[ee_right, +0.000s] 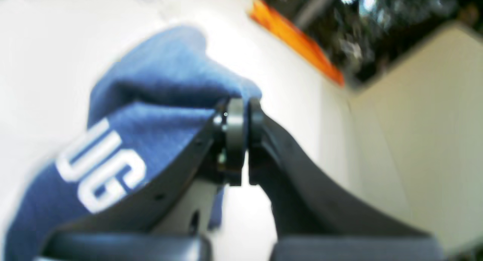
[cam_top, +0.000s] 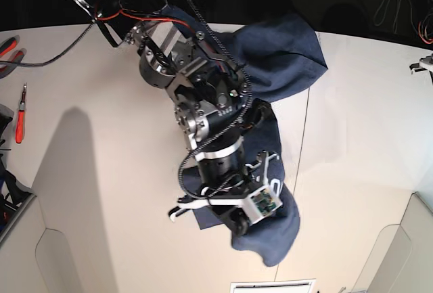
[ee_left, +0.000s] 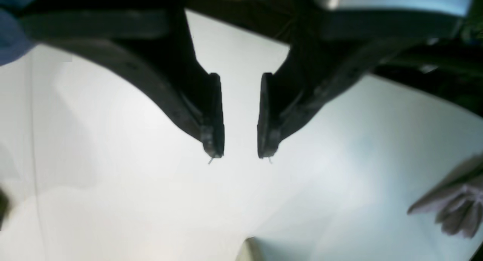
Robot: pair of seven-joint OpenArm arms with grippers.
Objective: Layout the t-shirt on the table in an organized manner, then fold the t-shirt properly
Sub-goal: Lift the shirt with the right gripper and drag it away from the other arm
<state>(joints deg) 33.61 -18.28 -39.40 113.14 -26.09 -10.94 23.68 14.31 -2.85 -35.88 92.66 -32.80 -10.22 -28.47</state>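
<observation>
Black jaws of the right gripper [ee_right: 241, 114] are pressed together on a fold of the t-shirt [ee_right: 151, 114], pinching the blue cloth at the fingertips. Right wrist view: the fabric bunches up over the jaw tips and drapes down to the left, with white block letters showing on the hanging part. View is blurred; an orange strip [ee_right: 298, 42] lies along the far edge of the table [ee_right: 45, 65].

Base view: the right arm [cam_top: 203, 117] reaches from upper left down over the middle of the table [cam_top: 101, 171]; the gripper itself is hidden under the wrist. The t-shirt [cam_top: 284, 56] lies crumpled in a long band from the table's far edge towards the near edge, passing under the arm, with a rounded lump at the near end. A thin dark seam [cam_top: 303, 137] runs across the tabletop beside the shirt. Red-handled pliers [cam_top: 21, 114] lie at the far left.

Left gripper [ee_left: 240, 155]: jaws spread apart, nothing between them, bare white table [ee_left: 151, 197] beneath. A corner of blue cloth shows at upper left.
</observation>
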